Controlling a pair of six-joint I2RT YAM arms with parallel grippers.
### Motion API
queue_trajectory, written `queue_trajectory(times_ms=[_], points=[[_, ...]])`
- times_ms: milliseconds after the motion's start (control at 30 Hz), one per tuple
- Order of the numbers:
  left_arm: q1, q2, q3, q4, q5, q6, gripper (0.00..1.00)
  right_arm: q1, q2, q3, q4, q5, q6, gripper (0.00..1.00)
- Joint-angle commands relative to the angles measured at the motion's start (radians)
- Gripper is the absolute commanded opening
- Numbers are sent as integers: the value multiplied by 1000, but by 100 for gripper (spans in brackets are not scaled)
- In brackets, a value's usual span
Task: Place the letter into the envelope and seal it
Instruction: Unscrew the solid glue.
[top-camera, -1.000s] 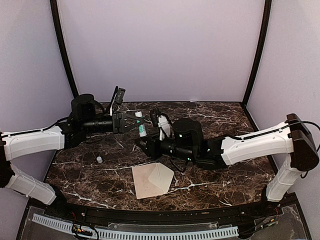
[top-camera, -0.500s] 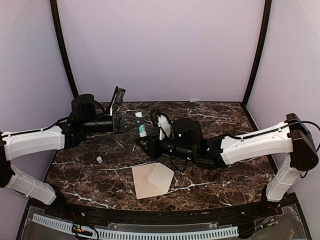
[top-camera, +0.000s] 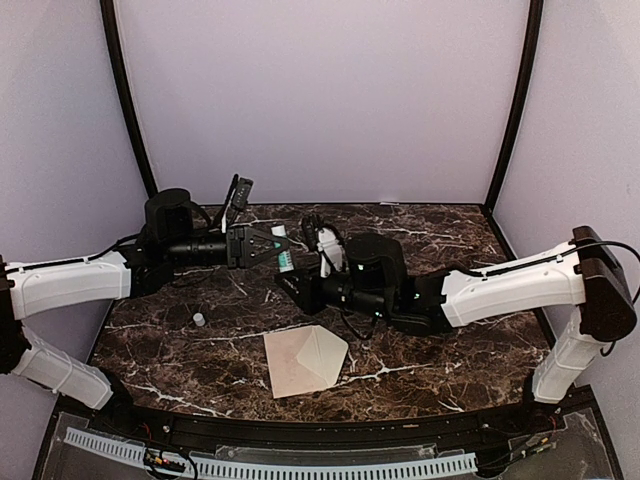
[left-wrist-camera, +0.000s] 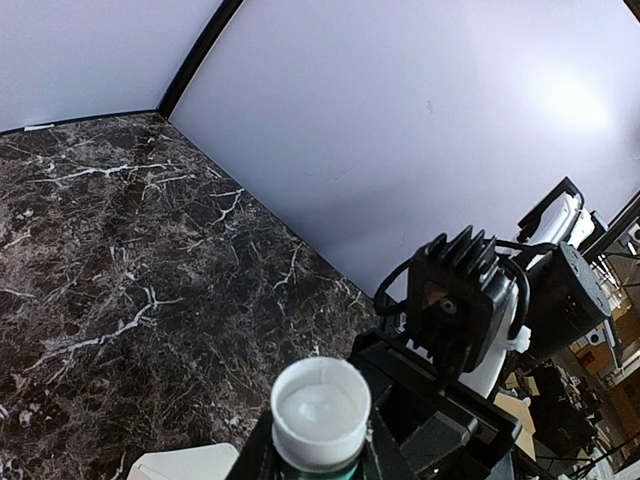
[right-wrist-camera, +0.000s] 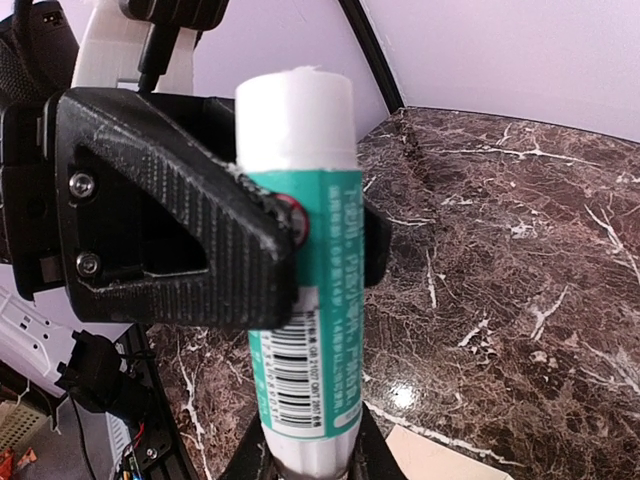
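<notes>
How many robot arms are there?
2. The left arm reaches in from the left side and the right arm from the right. They meet at the glue stick above the marble table. None seem hidden.

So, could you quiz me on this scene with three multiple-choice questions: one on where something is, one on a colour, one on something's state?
1. Where is the envelope?
A) flat on the table, near the front edge
B) hanging on the side wall
C) against the back wall

2. What colour is the label on the glue stick?
A) red
B) green
C) yellow

3. How is the glue stick held?
A) lying loose on the table
B) by one gripper only
C) by both grippers, off the table

Answers:
1 A: it lies flat on the marble.
2 B: the right wrist view shows green.
3 C: the left gripper clamps its middle and the right gripper its lower end.
</notes>
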Motion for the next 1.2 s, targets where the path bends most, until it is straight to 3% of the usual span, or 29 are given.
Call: queue_trajectory(times_ms=[0, 167, 333, 767, 867, 967, 1167], points=[[0, -6, 13, 14, 29, 10, 0, -14, -20, 9, 53, 3, -11, 12], [0, -4, 17, 12, 40, 13, 0, -18, -58, -26, 109, -30, -10, 2], [-2, 8, 27, 29, 115, 12, 0, -36, -114, -75, 192, -125, 10, 0], [-35, 14, 29, 175, 353, -23, 0, -151, -147, -161, 479, -605, 246, 0], [-36, 7, 22, 181, 341, -23, 0, -150, -138, -165, 464, -627, 257, 6], [-36, -19, 9, 154, 234, -6, 0, -151, -153, -191, 445, -611, 253, 13], [-25, -55, 26, -18, 18, 65, 0, -146, -234, -249, 311, -518, 199, 38]])
